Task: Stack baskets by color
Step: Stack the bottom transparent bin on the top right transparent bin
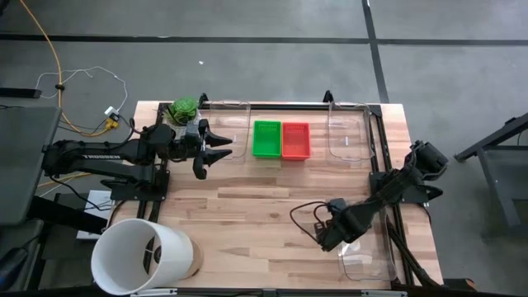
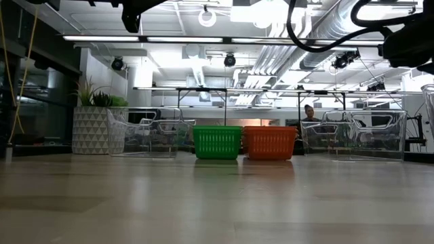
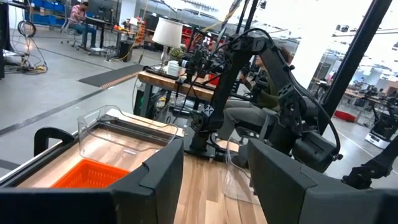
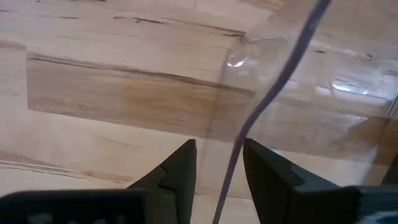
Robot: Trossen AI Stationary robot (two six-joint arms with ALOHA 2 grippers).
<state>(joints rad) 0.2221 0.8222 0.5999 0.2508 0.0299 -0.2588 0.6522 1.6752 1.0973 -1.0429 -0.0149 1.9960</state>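
Clear bins (image 1: 347, 132) flanking baskets (image 1: 281, 139) (bucket (image 1: 142, 256) aside)

1. A green basket (image 2: 217, 141) stands far across the wooden table (image 2: 217, 203).
2. A red basket (image 2: 270, 142) sits just right of it.
3. Clear plastic bins (image 2: 144, 138) flank both baskets.
4. A potted plant (image 2: 90, 125) stands far left.

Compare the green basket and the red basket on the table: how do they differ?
The green basket is bright green; the red basket is red-orange. In the high view the green basket lies nearer the left arm's side and the red basket nearer the right arm's side. Both are small perforated rectangular baskets of similar size, upright, side by side.
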